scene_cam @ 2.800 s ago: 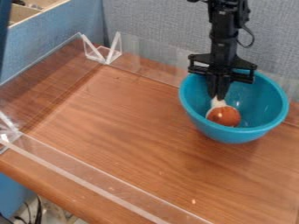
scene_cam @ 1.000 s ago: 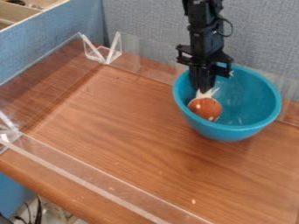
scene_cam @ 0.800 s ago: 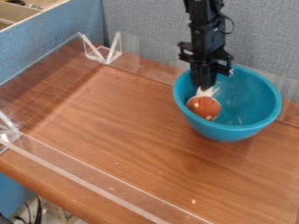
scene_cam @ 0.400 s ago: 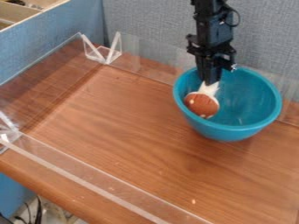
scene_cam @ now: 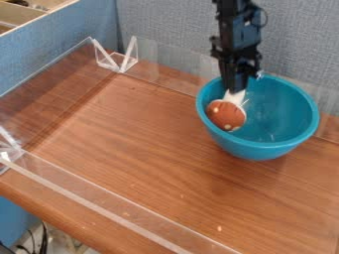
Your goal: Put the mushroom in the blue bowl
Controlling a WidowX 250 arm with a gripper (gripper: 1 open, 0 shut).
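mushroom: cap down inside the blue bowl point(scene_cam: 284, 139), at its left side; the mushroom point(scene_cam: 227, 114) is in place
fingers point(scene_cam: 236, 87): narrow, drawn together just at the stem's top; whether they grip it, i cannot tell
change: arm higher than a moment ago, mushroom still in the bowl
meaning: goal looks met; a clean retreat probably remains

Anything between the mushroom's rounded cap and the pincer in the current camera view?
Yes: the mushroom's pale stem lies between the orange-brown cap and the pincer, as the camera view shows.
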